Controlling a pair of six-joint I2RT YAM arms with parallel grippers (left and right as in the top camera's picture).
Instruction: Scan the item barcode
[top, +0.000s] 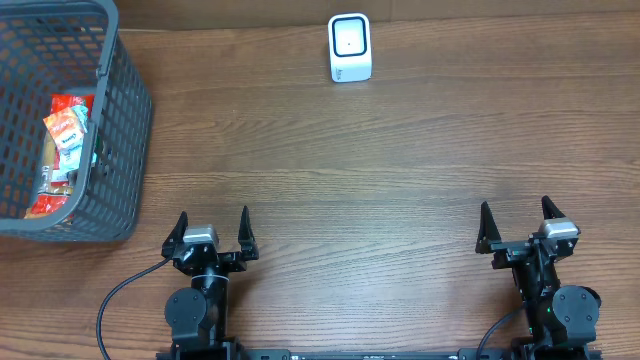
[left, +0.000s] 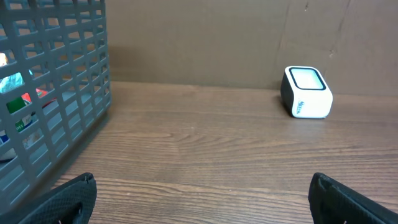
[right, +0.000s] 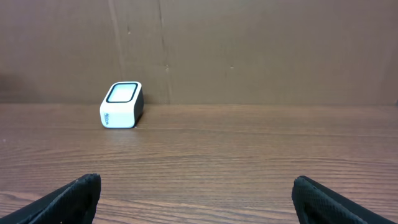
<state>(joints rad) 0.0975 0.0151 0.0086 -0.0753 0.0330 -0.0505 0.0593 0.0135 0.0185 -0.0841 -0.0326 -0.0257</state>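
Lying beyond left end effector (top: 213, 216): packet (top: 68, 128)

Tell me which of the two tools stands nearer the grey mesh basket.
The left tool, just beside the near corner of the grey plastic mesh basket; the right tool stands far off across the brown wooden table.

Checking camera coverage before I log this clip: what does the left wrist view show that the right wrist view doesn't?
Only the left wrist view: the grey basket with packets inside, and the left gripper, open. Only the right wrist view: the right gripper, open. Both: the white scanner on the wooden table, before a brown wall.
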